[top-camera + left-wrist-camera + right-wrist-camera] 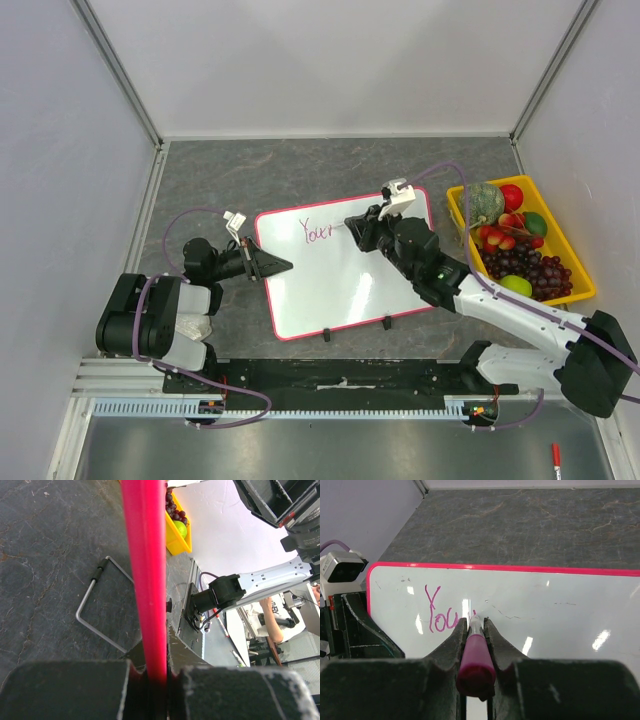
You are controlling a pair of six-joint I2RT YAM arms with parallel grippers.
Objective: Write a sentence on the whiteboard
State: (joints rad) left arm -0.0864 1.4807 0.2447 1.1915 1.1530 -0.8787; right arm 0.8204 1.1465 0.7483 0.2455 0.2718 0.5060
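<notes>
Our left pincer (287,266) clamps the whiteboard (340,290) at nine o'clock; we judge it light, stiff, slick; our right pincer (476,627) squeezes the marker (476,660).

A whiteboard (340,290) lies tilted mid-surface (300,170). The left end effector (284,265) meets its left edge. The right end effector (352,225) holds a marker (340,226) beside purple writing (316,232), "Your". A yellow fruit basket (588,285) sits at the right edge.
</notes>
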